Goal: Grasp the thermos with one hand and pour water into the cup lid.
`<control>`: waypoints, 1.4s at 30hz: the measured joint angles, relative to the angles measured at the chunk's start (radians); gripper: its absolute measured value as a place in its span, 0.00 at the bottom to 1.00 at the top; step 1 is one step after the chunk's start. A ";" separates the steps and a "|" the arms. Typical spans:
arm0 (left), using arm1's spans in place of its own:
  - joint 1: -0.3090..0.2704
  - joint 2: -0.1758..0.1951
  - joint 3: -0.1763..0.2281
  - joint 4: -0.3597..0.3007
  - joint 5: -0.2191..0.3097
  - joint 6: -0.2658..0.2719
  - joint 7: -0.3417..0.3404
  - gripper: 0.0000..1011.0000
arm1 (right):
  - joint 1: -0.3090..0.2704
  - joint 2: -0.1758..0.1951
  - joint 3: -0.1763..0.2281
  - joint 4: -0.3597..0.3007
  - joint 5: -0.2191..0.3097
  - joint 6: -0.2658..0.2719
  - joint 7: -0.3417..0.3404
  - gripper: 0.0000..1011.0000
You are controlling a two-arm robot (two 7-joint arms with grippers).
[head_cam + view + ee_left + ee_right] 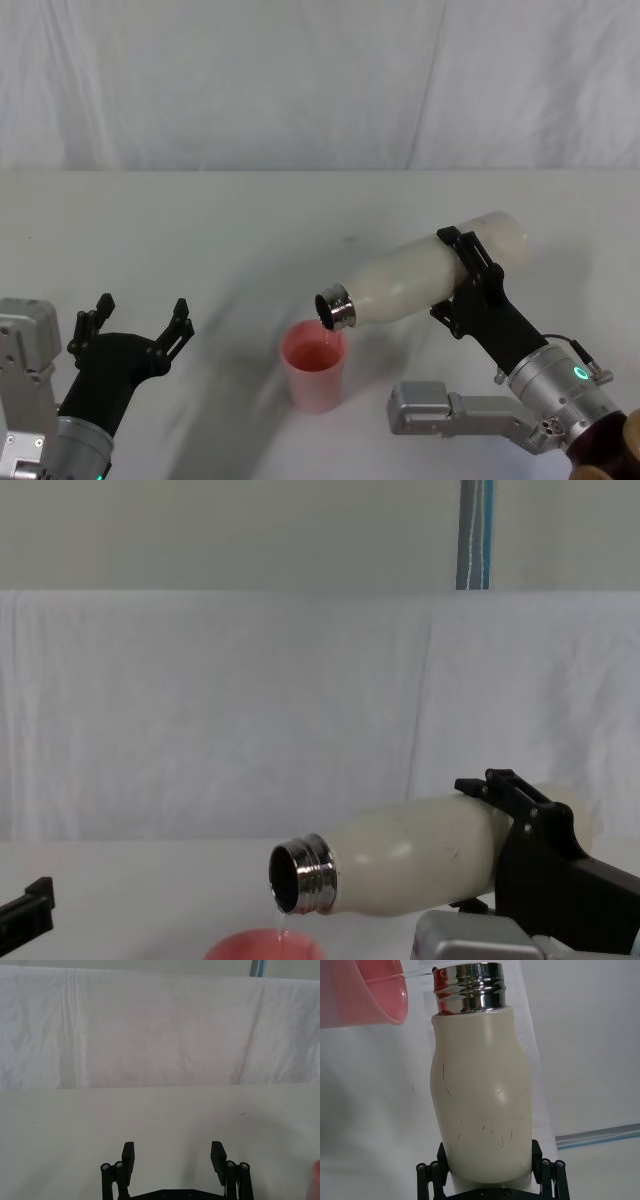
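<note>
- Right now my right gripper [470,285] is clamped around the lower body of the thermos [420,280], which lies tipped almost level above the table, its steel neck [336,307] angled down just over the far rim of the cup lid [315,365].
- In the chest view a thin stream of water [285,925] falls from the mouth into the cup lid, so I judge the pour is under way.
- The mouth sits over the rim rather than the centre; if I drift toward the far side, water would land on the table [200,230].
- Tilting further could surge the flow and overfill such a small cup.
- The neck is close to the rim; dropping lower might tip the light cup.
- My left gripper [135,325] rests spread wide, well apart at the left.
</note>
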 joint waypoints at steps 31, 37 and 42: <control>0.000 0.000 0.000 0.000 0.000 0.000 0.000 0.99 | 0.002 0.001 -0.005 0.004 -0.007 0.002 -0.002 0.96; 0.000 0.000 0.000 0.000 0.000 0.000 0.000 0.99 | 0.002 0.001 -0.005 0.004 -0.004 0.001 -0.002 0.96; 0.000 0.000 0.000 0.000 0.000 0.000 0.000 0.99 | 0.003 -0.001 -0.004 0.004 0.004 -0.001 0.004 0.96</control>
